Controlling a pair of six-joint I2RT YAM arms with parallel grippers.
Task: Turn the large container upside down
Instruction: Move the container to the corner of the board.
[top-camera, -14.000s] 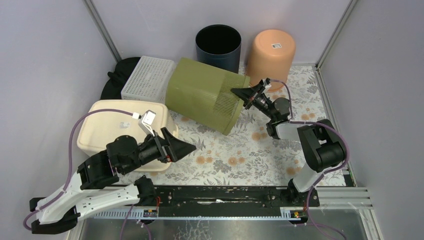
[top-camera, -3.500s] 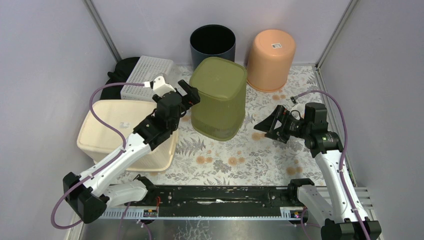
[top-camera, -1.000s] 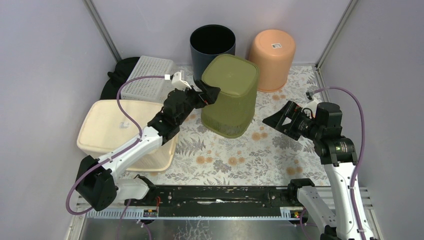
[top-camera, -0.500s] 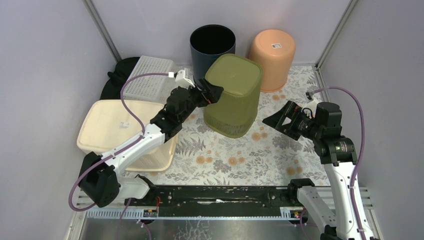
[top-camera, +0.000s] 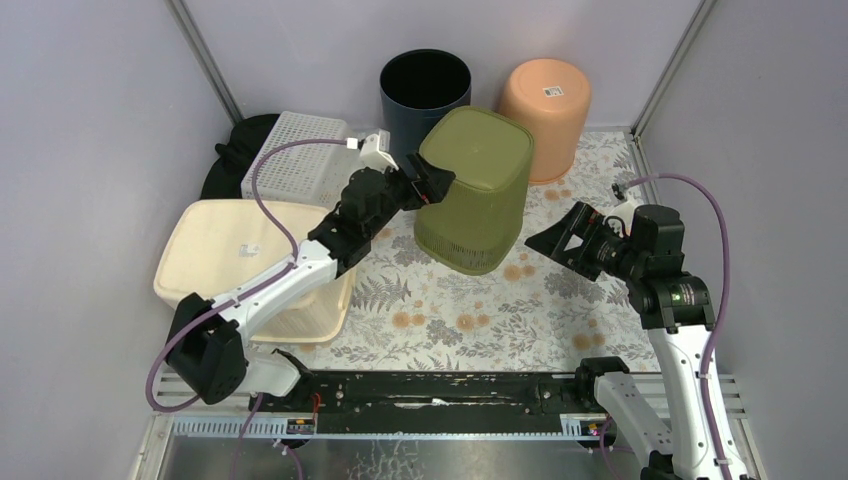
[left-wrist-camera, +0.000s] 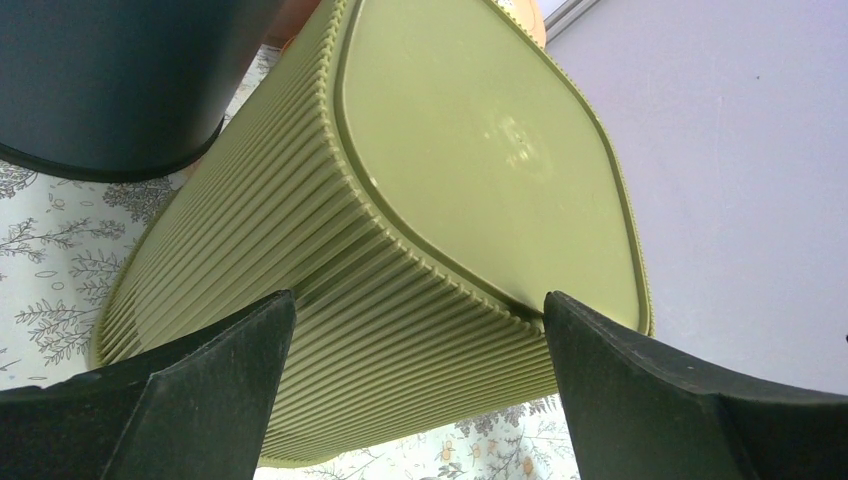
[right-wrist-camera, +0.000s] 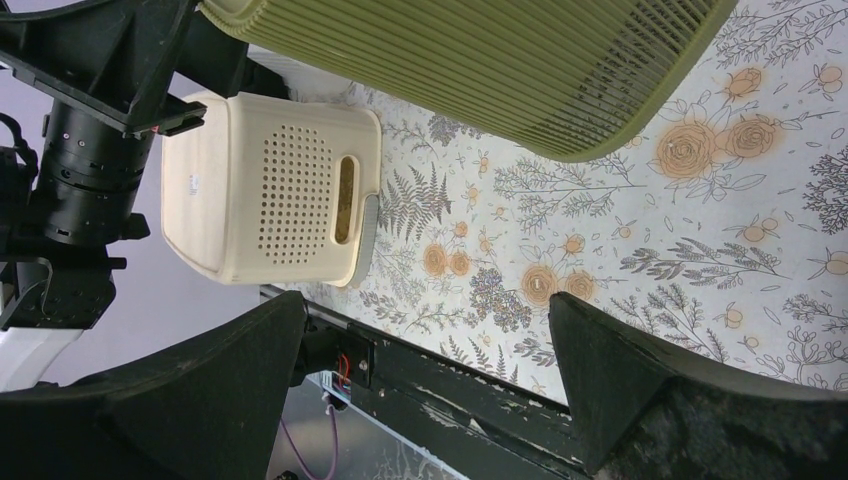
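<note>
- Cream bin (top-camera: 235, 250): upside down, far left of the flowered table (top-camera: 470, 315).
- White basket (top-camera: 295, 165): just behind the cream bin.
- Left gripper (top-camera: 432, 187): fingers spread wide, grasping nothing, close against the upper left edge of the green container (top-camera: 478, 185).
- Green container: mid-table, base up, flat on its rim, in front of the dark bin (top-camera: 430, 90).
- Orange bucket (top-camera: 545, 100): upside down, back right.
- Right gripper (top-camera: 553, 232): fingers spread, empty, apart from the green container on its right.

A white basket (top-camera: 297, 160) hides most of a black object (top-camera: 225, 160); the orange bucket's label (top-camera: 553, 91) is unreadable
</note>
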